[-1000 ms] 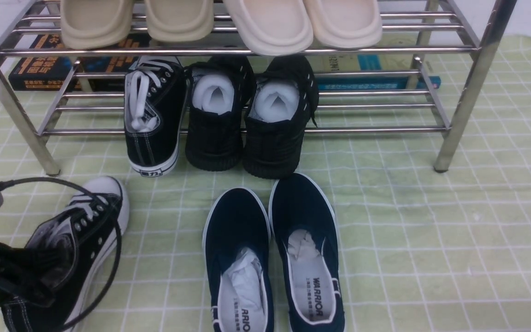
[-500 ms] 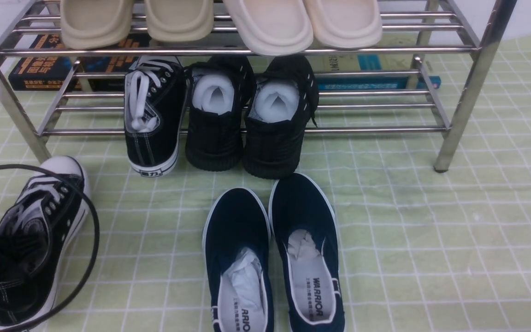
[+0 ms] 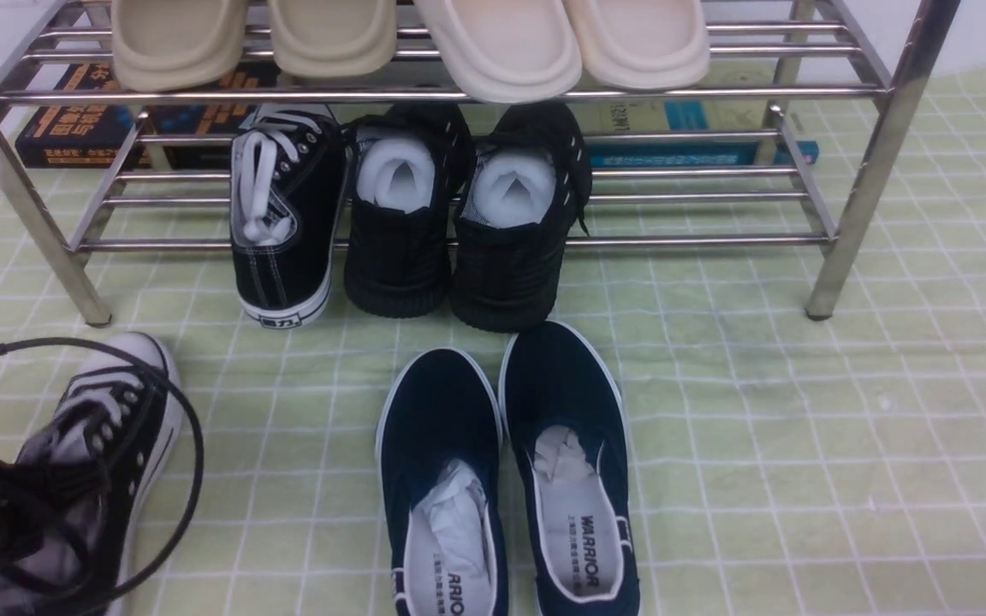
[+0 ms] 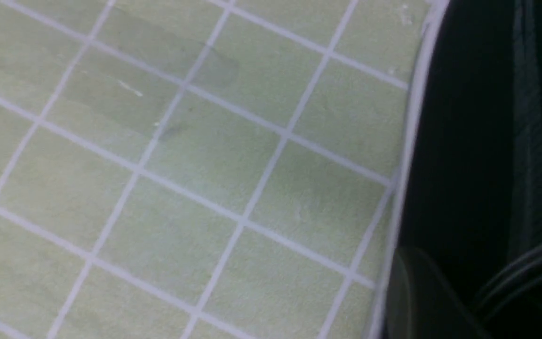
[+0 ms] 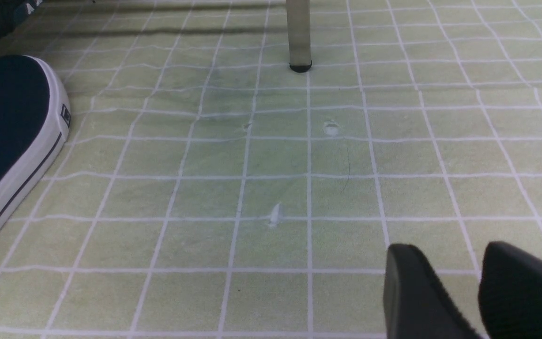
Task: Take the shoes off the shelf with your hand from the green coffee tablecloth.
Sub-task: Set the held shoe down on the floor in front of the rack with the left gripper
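One black canvas sneaker (image 3: 108, 419) with white laces rests at my left gripper (image 3: 5, 513), on the green tablecloth (image 3: 801, 428) at the front left. The gripper is opening at its heel end, and a black cable loops over it. In the left wrist view the sneaker's black side and white sole edge (image 4: 468, 141) fill one side. The other sneaker of the pair (image 3: 283, 214) stands on the lower tier of the steel shelf (image 3: 459, 92). My right gripper (image 5: 459, 254) is part open, empty, low over bare cloth.
Two all-black sneakers stuffed with paper (image 3: 459, 231) sit beside the shelved sneaker. Navy slip-ons (image 3: 501, 462) lie on the cloth in front, one also showing in the right wrist view (image 5: 3, 122). Beige slippers (image 3: 407, 43) fill the top tier. Books (image 3: 82, 128) lie behind. A shelf leg (image 5: 298, 37) stands ahead of the right gripper.
My left gripper swung the held sneaker out to the left, then brought it back a little to the right and nearer. The right gripper's earlier position is not shown.
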You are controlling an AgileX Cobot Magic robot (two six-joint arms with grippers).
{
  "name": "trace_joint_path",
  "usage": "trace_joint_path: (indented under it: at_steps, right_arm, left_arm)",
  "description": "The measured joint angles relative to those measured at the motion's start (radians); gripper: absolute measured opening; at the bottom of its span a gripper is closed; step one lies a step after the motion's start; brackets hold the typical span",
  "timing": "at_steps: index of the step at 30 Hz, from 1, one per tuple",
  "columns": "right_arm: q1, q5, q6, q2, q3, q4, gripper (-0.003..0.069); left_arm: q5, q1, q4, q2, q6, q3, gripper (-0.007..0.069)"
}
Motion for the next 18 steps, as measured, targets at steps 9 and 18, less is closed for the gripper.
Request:
trace_joint_path:
  at_steps: [9, 18]
  right_arm:
    - [0.0, 0.0, 0.0, 0.0, 0.0, 0.0, 0.0237]
    - [0.0, 0.0, 0.0, 0.0, 0.0, 0.0, 0.0237]
  left_arm:
    - [0.216, 0.0, -0.019, -0.1, -0.004, -0.09, 0.0435]
    - [0.532, 0.0, -0.315, -0.239, 0.29, -0.399, 0.0272]
